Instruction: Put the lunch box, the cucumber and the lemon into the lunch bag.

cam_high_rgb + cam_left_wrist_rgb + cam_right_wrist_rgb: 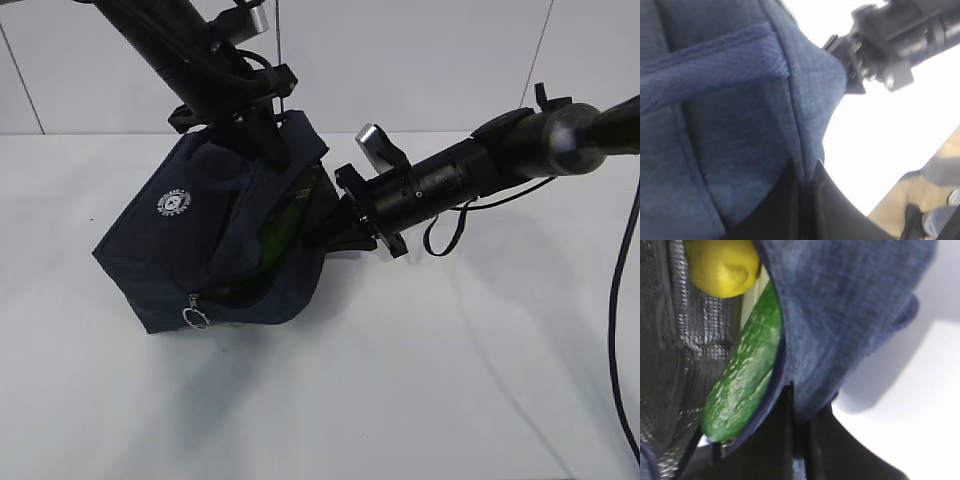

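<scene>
Gripping: both tools are pinched onto the fabric of the lunch bag (200, 240), which is held tilted on the white tabletop (400, 400), its mouth turned toward 4 o'clock in the exterior view.
Left tool (805, 175): fingers pressed together on the navy fabric at the bag's upper edge; in the exterior view this arm comes down from 12 o'clock onto the top of the bag.
Right tool (800, 410): fingers pressed together on the rim flap at the bag's mouth; in the exterior view this arm reaches in from 3 o'clock.
Lunch bag details: dark navy cloth, a round white logo (172, 204) on the side facing 9 o'clock, a metal ring pull (196, 318) hanging at the lower corner near 6 o'clock, a woven handle strap (710, 65) across the left wrist view, silver quilted lining (675, 365) visible inside.
Cucumber (745, 375): inside the bag, lying along the inner wall just behind the pinched flap, one blunt end toward 7 o'clock in the right wrist view; a strip of green also shows through the opening in the exterior view.
Lemon (722, 265): inside the bag, at 11 o'clock in the right wrist view, touching the far end of the cucumber.
Lunch box: cannot tell where it is; no view shows it clearly.
Tabletop: the bag's lower corner rests on it, casting a soft shadow toward 7 o'clock.
</scene>
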